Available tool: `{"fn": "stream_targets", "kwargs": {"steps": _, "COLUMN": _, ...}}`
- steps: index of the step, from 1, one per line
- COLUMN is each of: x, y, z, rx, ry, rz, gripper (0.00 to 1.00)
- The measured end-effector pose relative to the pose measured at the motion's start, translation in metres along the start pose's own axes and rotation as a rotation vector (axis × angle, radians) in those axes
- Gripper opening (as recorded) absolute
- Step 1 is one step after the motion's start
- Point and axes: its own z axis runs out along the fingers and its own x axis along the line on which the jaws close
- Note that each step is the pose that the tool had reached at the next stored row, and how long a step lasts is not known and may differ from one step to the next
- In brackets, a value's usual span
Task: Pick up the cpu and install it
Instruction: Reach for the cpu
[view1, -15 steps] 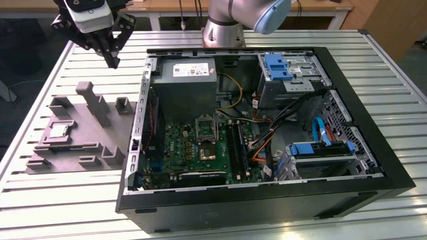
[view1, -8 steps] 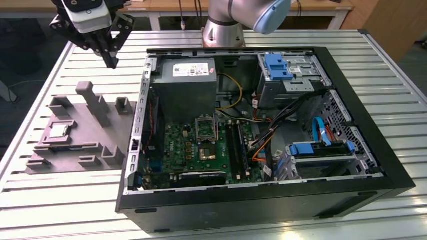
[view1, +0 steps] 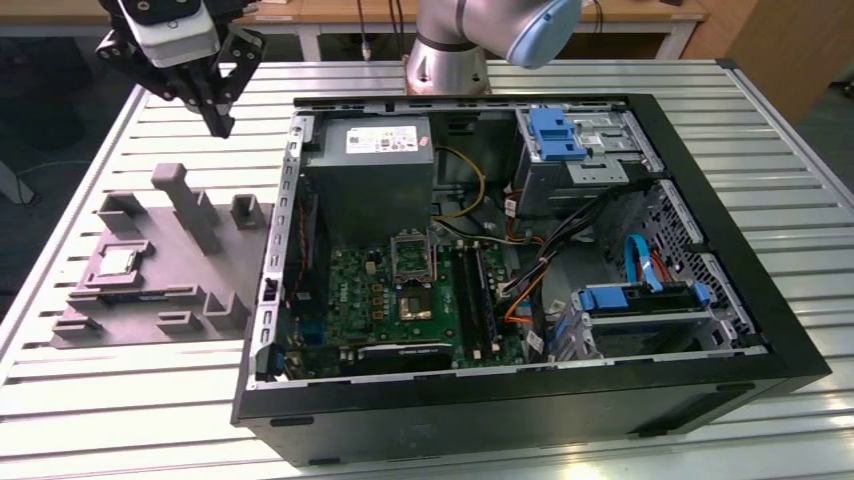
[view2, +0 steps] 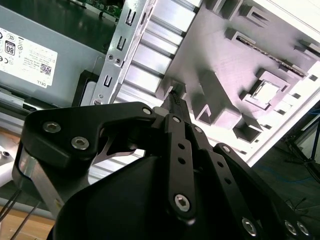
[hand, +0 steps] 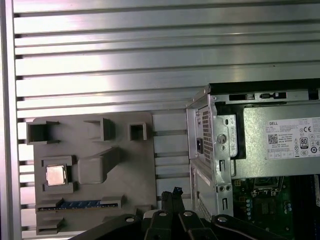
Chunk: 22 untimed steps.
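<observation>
Silver-blue arm (view1: 447, 55), black screw-studded fingers (view1: 215, 106)

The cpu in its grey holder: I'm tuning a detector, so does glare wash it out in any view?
In the second wrist view, strong light bleaches the small square silvery cpu nearly white, but the moulded holder around it still shows grey; in the first wrist view the cpu's top is bright, its darker rim distinct; in the exterior view the light is even and the cpu stands out.

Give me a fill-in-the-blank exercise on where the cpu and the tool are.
The cpu rests on a grey holder, ___ the computer case.
In the exterior view the holder lies to the case's ___.
The tool hovering near the holder grips ___.
Missing words: outside; left; nothing.
</observation>
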Motion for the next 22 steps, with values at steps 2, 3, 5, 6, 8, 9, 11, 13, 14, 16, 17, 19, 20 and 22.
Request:
{"fn": "stream_targets", "kwargs": {"steps": 2, "x": 0.0007, "y": -0.0001, "z": 0.0001, "rx": 0.0, "ry": 0.0, "rz": 0.0, "gripper": 0.11}}
{"fn": "stream_targets", "kwargs": {"steps": 3, "x": 0.0011, "y": -0.0001, "z": 0.0001, "rx": 0.0, "ry": 0.0, "rz": 0.0, "gripper": 0.11}}
{"fn": "stream_targets", "kwargs": {"steps": 5, "x": 0.0018, "y": -0.0001, "z": 0.0002, "rx": 0.0, "ry": 0.0001, "rz": 0.0, "gripper": 0.11}}
{"fn": "stream_targets", "kwargs": {"steps": 6, "x": 0.0022, "y": -0.0002, "z": 0.0002, "rx": 0.0, "ry": 0.0, "rz": 0.0, "gripper": 0.11}}
{"fn": "stream_targets", "kwargs": {"steps": 8, "x": 0.0029, "y": -0.0002, "z": 0.0003, "rx": 0.0, "ry": 0.0, "rz": 0.0, "gripper": 0.11}}
{"fn": "stream_targets", "kwargs": {"steps": 9, "x": 0.0033, "y": -0.0003, "z": 0.0003, "rx": 0.0, "ry": 0.0001, "rz": 0.0, "gripper": 0.11}}
{"fn": "stream_targets", "kwargs": {"steps": 11, "x": 0.0041, "y": -0.0003, "z": 0.0004, "rx": -0.0001, "ry": 0.0, "rz": 0.0, "gripper": 0.11}}
{"fn": "stream_targets", "kwargs": {"steps": 13, "x": 0.0048, "y": -0.0004, "z": 0.0004, "rx": 0.0, "ry": 0.0001, "rz": 0.0, "gripper": 0.11}}
{"fn": "stream_targets", "kwargs": {"steps": 14, "x": 0.0052, "y": -0.0004, "z": 0.0005, "rx": 0.0, "ry": 0.0, "rz": 0.0, "gripper": 0.11}}
{"fn": "stream_targets", "kwargs": {"steps": 16, "x": 0.006, "y": -0.0005, "z": 0.0005, "rx": 0.0, "ry": 0.0, "rz": 0.0, "gripper": 0.11}}
{"fn": "stream_targets", "kwargs": {"steps": 17, "x": 0.0065, "y": -0.0005, "z": 0.0006, "rx": 0.0, "ry": 0.0001, "rz": 0.0, "gripper": 0.11}}
{"fn": "stream_targets", "kwargs": {"steps": 19, "x": 0.0074, "y": -0.0006, "z": 0.0006, "rx": -0.0001, "ry": 0.0, "rz": 0.0, "gripper": 0.11}}
{"fn": "stream_targets", "kwargs": {"steps": 20, "x": 0.0078, "y": -0.0006, "z": 0.0006, "rx": 0.0, "ry": 0.0, "rz": 0.0, "gripper": 0.11}}
{"fn": "stream_targets", "kwargs": {"steps": 22, "x": 0.0088, "y": -0.0007, "z": 0.0007, "rx": 0.0, "ry": 0.0001, "rz": 0.0, "gripper": 0.11}}
